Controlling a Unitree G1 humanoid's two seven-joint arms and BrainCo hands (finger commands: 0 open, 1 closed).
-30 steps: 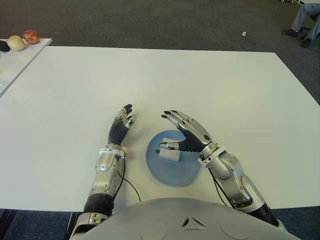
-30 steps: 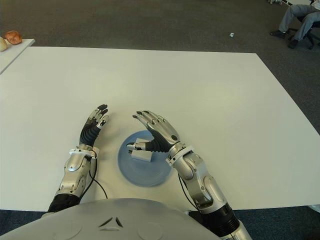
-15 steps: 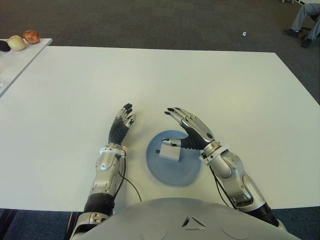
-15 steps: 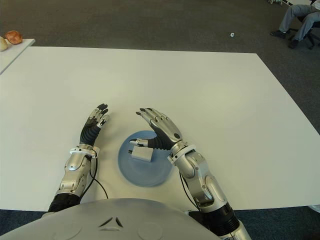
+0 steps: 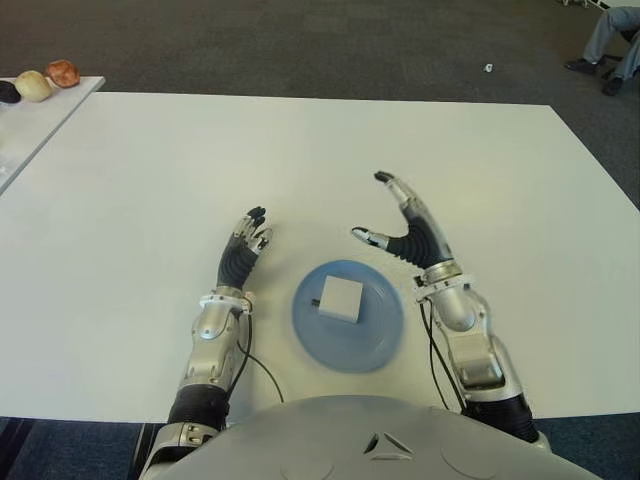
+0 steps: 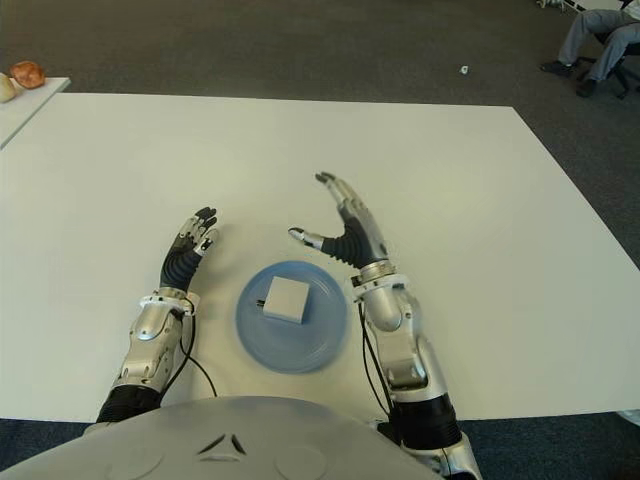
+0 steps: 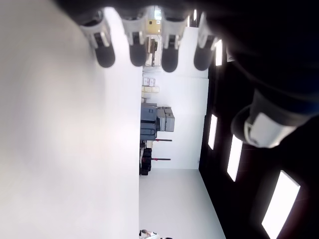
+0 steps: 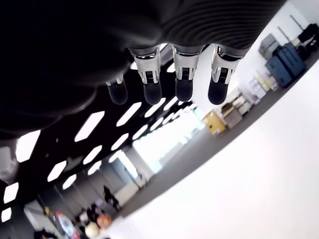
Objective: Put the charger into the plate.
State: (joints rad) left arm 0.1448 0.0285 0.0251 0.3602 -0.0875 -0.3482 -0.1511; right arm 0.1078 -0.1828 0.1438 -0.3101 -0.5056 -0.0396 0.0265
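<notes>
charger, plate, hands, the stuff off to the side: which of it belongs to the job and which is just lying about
Belongs to the job:
charger, white, lying in the plate
plate, blue
right hand, open, beyond the plate's right edge
left hand, idle, left of the plate

Just lying about:
round items on the side table at far left
person's legs at far right

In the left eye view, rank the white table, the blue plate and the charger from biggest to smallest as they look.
1. White table, by far the largest.
2. Blue plate.
3. Charger, smallest; it lies inside the plate.
</notes>
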